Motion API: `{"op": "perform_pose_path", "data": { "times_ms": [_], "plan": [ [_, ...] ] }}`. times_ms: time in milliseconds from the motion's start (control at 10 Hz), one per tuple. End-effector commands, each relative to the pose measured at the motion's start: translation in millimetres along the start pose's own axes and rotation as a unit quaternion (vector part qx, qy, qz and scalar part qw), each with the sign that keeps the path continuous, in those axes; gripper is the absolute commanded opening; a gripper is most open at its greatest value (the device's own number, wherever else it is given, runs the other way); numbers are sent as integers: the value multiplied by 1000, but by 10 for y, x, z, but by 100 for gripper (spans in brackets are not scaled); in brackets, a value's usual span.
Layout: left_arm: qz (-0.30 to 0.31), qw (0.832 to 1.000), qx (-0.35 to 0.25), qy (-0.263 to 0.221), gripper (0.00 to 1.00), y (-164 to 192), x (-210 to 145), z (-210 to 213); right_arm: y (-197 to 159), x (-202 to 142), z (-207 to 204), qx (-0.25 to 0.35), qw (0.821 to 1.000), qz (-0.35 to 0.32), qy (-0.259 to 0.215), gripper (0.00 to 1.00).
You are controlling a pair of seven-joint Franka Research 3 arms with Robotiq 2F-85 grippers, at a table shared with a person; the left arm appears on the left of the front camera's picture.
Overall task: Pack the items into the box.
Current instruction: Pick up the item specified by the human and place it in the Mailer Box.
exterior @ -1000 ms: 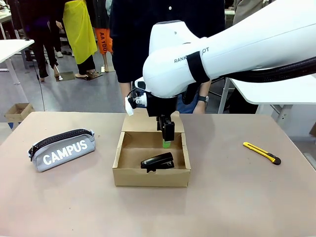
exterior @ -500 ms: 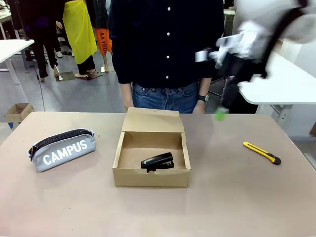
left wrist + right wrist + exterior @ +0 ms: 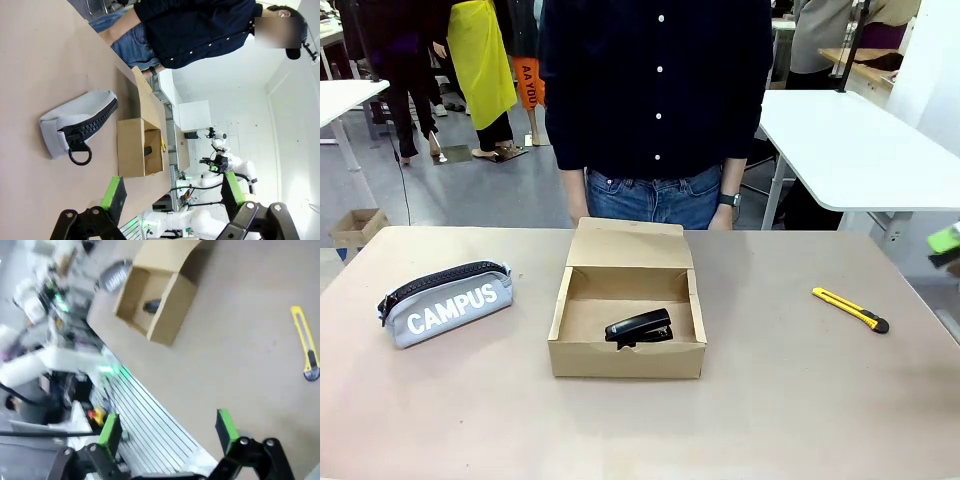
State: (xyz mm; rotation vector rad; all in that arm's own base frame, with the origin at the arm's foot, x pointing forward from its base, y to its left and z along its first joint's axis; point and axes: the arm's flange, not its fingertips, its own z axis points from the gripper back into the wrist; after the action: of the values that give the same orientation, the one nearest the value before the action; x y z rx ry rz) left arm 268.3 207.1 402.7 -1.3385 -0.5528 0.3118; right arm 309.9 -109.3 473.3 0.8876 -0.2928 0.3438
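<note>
The right gripper [image 3: 168,429] is being held released, its jaws spread wide with nothing between them; one green pad [image 3: 945,238] is being caught at the right edge of the front view, off past the table [image 3: 770,420]. The left gripper [image 3: 173,190] is likewise being held released and empty, well back from the work. The yellow utility knife [image 3: 850,308] is being left bare on the table's right part, well apart from the brown box [image 3: 625,358]. In the right wrist view it is being shown ahead of the pads and off to one side. Its long axis is being seen running on a slant in the front view, the yellow tip toward the box and the black end toward the near right corner. The right arm is being judged the nearer, so the jaws will probably need turning across that slant. The black stapler [image 3: 640,327] is already lying inside the box, near its front wall, with the lid flap folded back toward the person [image 3: 655,90]. The only writing being read clearly is "CAMPUS", in white capitals on the grey zip pouch [image 3: 445,302] at the left.
</note>
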Motion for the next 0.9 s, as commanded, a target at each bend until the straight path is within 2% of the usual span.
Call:
{"op": "perform_pose_path", "data": {
  "times_ms": [0,200,300,400,800],
  "plan": [
    [-10,1000,-13,-5,100,-5,-14,-16,-323,-392,-54,102,971,-20,-213,100],
    [-10,1000,-13,-5,100,-5,-14,-16,-733,-846,-300,169,945,-47,-275,100],
    [-10,1000,-13,-5,100,-5,-14,-16,-775,-897,-391,167,949,-35,-264,100],
    [-10,1000,-13,-5,100,-5,-14,-16,-656,-643,151,113,968,-75,-213,100],
    [-10,1000,-13,-5,100,-5,-14,-16,-656,-643,151,113,968,-75,-213,100]
  ]
}}
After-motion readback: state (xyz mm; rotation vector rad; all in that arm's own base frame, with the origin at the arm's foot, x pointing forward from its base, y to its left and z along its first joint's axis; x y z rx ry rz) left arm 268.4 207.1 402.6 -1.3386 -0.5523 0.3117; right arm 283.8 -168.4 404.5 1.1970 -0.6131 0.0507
